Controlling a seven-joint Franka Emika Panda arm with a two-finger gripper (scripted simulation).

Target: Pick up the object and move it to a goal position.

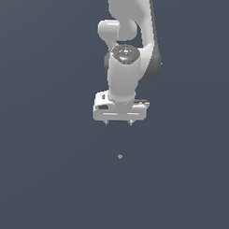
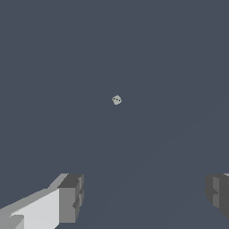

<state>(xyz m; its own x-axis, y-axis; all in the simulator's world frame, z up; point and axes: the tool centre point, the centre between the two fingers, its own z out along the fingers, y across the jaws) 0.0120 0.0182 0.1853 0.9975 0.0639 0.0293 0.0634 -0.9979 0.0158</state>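
The gripper (image 1: 118, 122) hung with its fingers (image 2: 70, 197) spread wide and nothing between them. The object (image 1: 120, 157), a tiny pale grey lump, lay on the dark surface (image 1: 44, 170) below the gripper, well apart from the fingertips and untouched.

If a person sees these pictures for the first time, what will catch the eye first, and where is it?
First comes the white arm, which reaches down from the top middle of the exterior view. Its end effector is open and holds nothing. Next is the tiny pale grey lump, alone on the dark grey floor, below the end effector and apart from it; the wrist view shows it beyond the fingertips.
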